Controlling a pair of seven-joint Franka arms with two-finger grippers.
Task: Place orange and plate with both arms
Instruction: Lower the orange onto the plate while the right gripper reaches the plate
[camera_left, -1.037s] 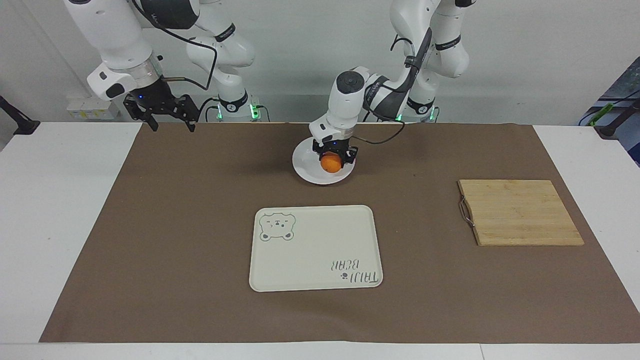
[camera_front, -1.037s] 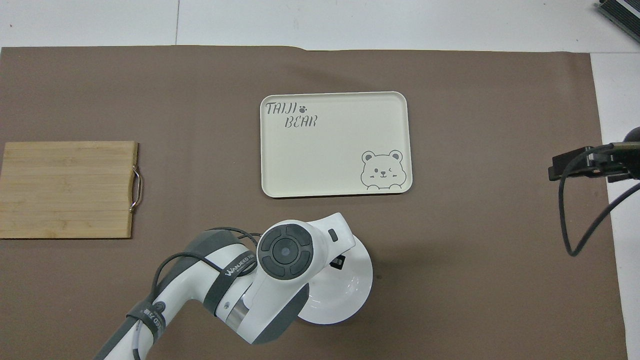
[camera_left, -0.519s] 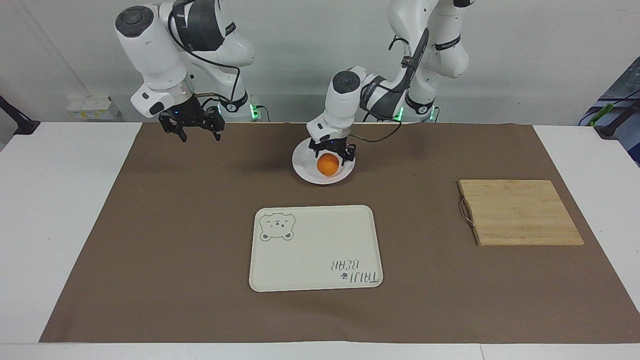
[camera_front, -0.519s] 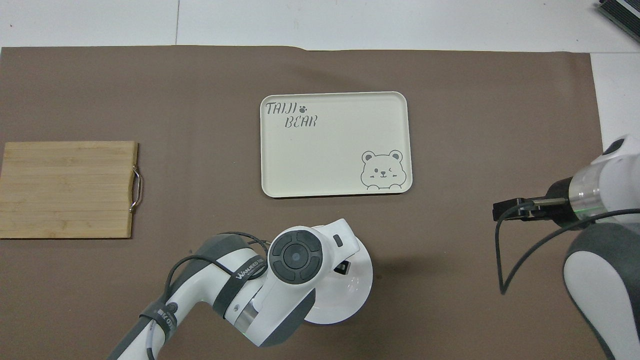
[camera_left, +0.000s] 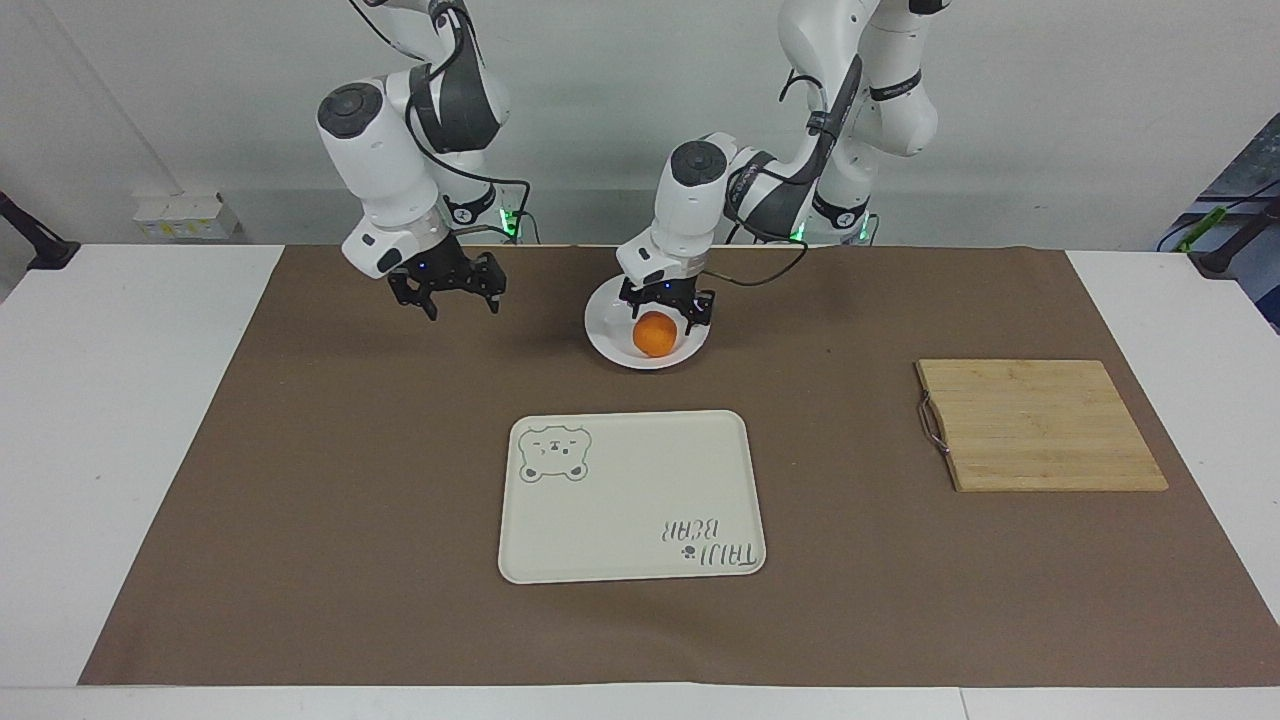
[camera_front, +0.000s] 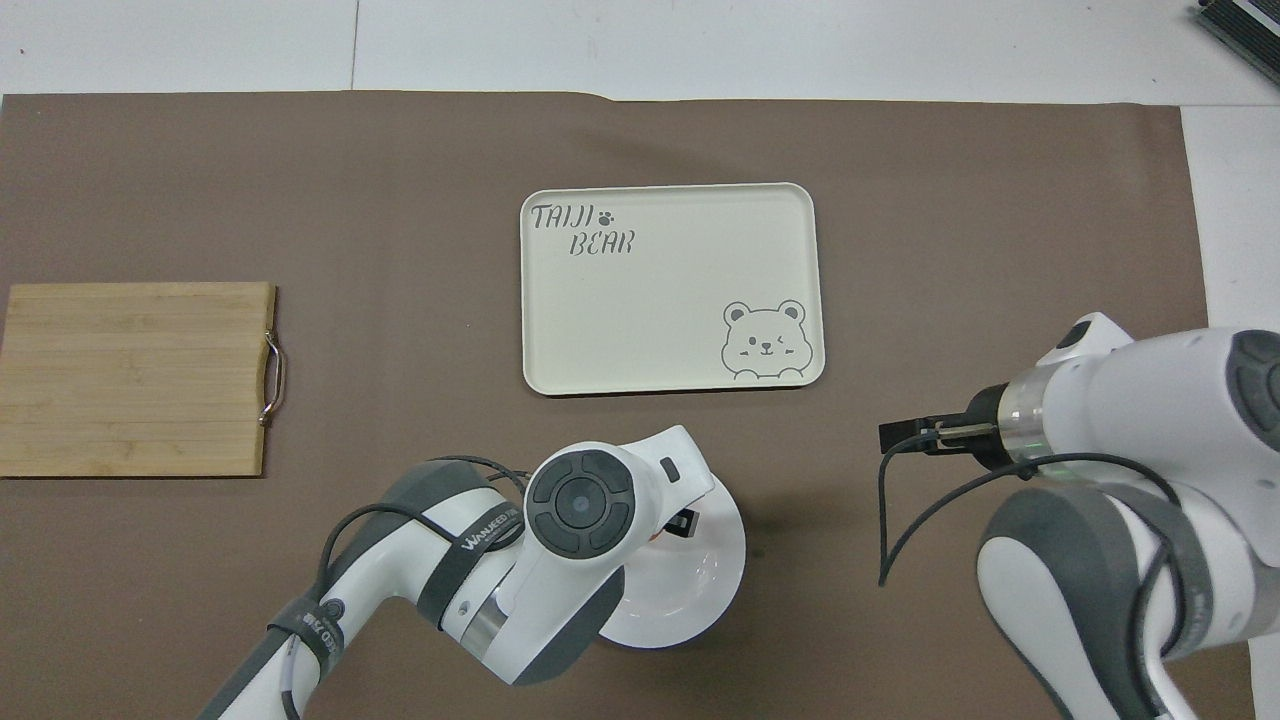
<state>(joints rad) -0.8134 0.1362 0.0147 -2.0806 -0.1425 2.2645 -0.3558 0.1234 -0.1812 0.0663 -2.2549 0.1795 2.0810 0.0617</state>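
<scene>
Cream tray (camera_left: 630, 495) reads "TAIJI BEAR"; left claw (camera_left: 665, 318) apart over orange (camera_left: 654, 335).

The cream tray (camera_front: 670, 290) at the middle of the desk (camera_front: 900, 60) carries the words "TAIJI BEAR" in grey outline letters with a small paw print after "TAIJI", printed in the tray's corner farthest from the robots toward the left arm's end of the desk. A dark band (camera_front: 483, 531) around the left arm's forearm bears white lettering that begins "WANJEED"; the rest cannot be read.
</scene>
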